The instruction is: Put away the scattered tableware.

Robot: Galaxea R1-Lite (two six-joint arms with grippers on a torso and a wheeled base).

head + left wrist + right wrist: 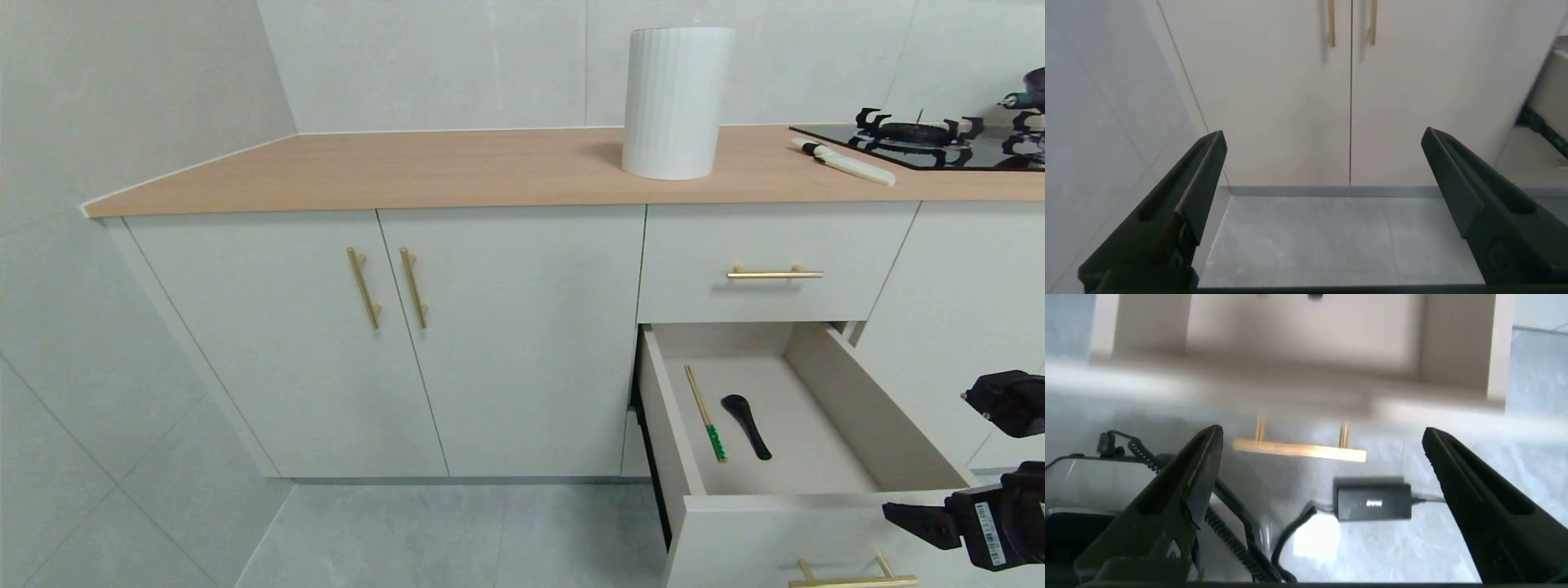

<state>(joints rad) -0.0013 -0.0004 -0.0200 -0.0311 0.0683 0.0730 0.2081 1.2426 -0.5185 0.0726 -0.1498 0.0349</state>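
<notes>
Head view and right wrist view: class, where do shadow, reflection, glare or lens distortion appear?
Head view: the white canister casts a soft shadow leftward on the countertop; the black hob mirrors its burner grate; cabinet door edges splay, a wide-lens effect. Right wrist view: a bright glare patch on the floor beside the black adapter.

No lettering, number or sign here is legible.

Left gripper (pixel 1323 163) and right gripper (pixel 1319 457) have matte black, tapering wedge fingers (pixel 1184 212); a white barcode label (pixel 989 535) marks the right one
</notes>
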